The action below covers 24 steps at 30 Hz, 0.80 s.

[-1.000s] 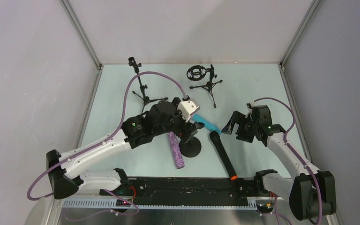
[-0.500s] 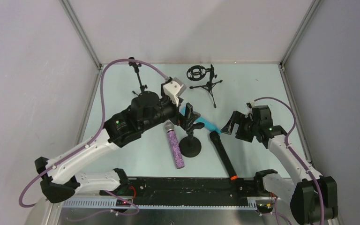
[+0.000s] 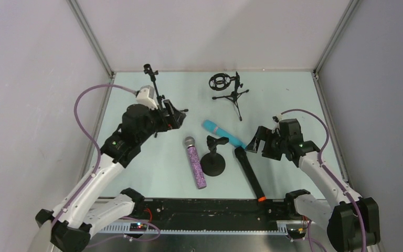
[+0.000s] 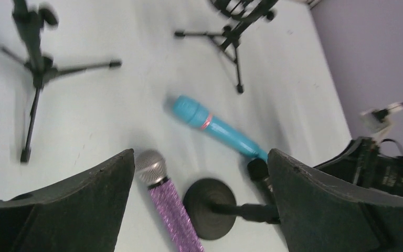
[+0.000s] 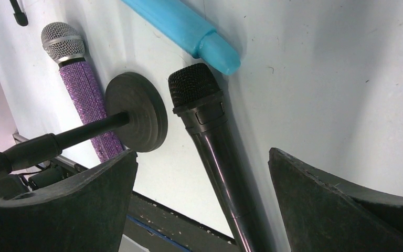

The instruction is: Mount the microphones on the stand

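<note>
purple glitter mic (image 3: 195, 165): laid flat on the worktop (image 3: 288, 94), silver head pointed away from the arms, just left of the round-base stand (image 3: 213, 164).
turquoise mic (image 3: 223, 134): laid at a slant behind that stand, its thin end right up against the head of the black mic (image 3: 249, 170).
black mic: laid flat to the right of the stand, orange ring at the near end, mesh head pointed toward the right pincer (image 3: 255, 140).
round-base stand: stood upright between the purple and black mics with nothing in its top clip, so it's probably meant as home for one of them.
left pincer (image 3: 172, 112): spread wide, nothing gripped, held up beside the thin tripod stand (image 3: 157, 97) at the far left. It looks to be moving out of the way, or maybe lining up to steady that stand.
right pincer: spread wide and empty too, hung close over the black mic's head and the turquoise tip. It's judged to be set for a grab at one of them.
shock-mount tripod (image 3: 231, 92): stood at the back, nothing seen in its ring.
progress: zero of three mics seated, by the look of it.
</note>
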Each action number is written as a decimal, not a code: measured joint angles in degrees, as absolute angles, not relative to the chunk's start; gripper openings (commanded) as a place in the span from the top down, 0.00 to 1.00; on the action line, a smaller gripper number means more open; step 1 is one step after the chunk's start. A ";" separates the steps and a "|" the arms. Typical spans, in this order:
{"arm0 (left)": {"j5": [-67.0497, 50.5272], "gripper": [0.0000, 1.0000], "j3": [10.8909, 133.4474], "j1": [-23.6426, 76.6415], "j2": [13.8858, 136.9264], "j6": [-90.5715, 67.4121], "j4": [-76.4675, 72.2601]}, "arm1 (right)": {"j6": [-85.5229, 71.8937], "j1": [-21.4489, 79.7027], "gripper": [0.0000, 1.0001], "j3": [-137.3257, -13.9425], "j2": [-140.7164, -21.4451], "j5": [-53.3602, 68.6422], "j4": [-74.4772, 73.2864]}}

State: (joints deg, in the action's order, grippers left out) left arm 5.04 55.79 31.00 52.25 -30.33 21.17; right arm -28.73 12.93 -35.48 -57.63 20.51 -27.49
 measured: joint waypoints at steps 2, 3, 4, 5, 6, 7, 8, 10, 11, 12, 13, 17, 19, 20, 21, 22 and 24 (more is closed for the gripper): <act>3.03 0.00 52.36 28.62 52.03 -32.49 21.32 | -28.75 13.52 0.00 -35.48 -57.65 20.25 -27.57; 2.09 0.00 50.89 27.81 51.99 -33.23 21.37 | -28.75 13.80 0.00 -35.48 -57.69 20.14 -27.57; 1.13 0.00 49.23 27.14 52.01 -33.95 21.56 | -28.77 14.22 0.00 -35.48 -57.80 19.90 -27.57; 0.49 0.00 47.90 26.65 52.01 -34.59 21.71 | -28.80 14.46 0.00 -35.48 -57.89 19.88 -27.57; -0.38 0.00 46.61 26.24 52.01 -35.05 21.89 | -28.80 14.87 0.00 -35.48 -58.00 19.70 -27.57; -0.84 0.00 45.58 25.89 52.01 -35.46 22.04 | -28.82 15.25 0.00 -35.48 -58.15 19.53 -27.57; -1.54 0.00 44.51 25.54 51.99 -35.94 22.06 | -28.84 15.64 0.00 -35.48 -58.28 19.29 -27.57; -2.31 0.00 42.70 24.97 51.96 -36.67 22.04 | -28.86 16.36 0.00 -35.48 -58.39 18.79 -27.62; -2.55 0.00 41.87 24.75 51.96 -37.15 22.04 | -28.88 16.80 0.00 -35.48 -58.39 18.55 -27.62; -2.85 0.00 41.12 24.56 51.96 -37.54 22.11 | -28.91 17.19 0.00 -35.48 -58.39 18.31 -27.64; -2.98 0.00 40.60 24.49 51.96 -37.74 22.11 | -28.91 17.56 0.00 -35.48 -58.39 18.04 -27.66; -3.09 0.00 37.65 24.34 51.94 -39.79 21.93 | -29.04 19.40 0.00 -35.40 -58.15 16.58 -28.32; -2.72 0.00 36.16 24.23 51.94 -40.99 21.96 | -29.32 19.97 0.00 -35.05 -57.84 16.01 -28.38; -2.57 0.00 35.57 24.23 51.94 -41.47 21.96 | -29.63 20.27 0.00 -34.63 -57.60 15.73 -28.38; -2.09 0.00 34.94 24.23 51.88 -42.11 21.98 | -29.87 20.51 0.00 -34.33 -57.47 15.51 -28.49; -1.67 0.00 34.33 24.21 51.77 -42.63 22.02 | -30.06 20.75 0.00 -34.00 -57.36 15.33 -28.51; -0.58 0.00 33.15 24.18 51.05 -43.68 22.00 | -30.52 21.30 0.00 -33.43 -57.19 14.79 -28.51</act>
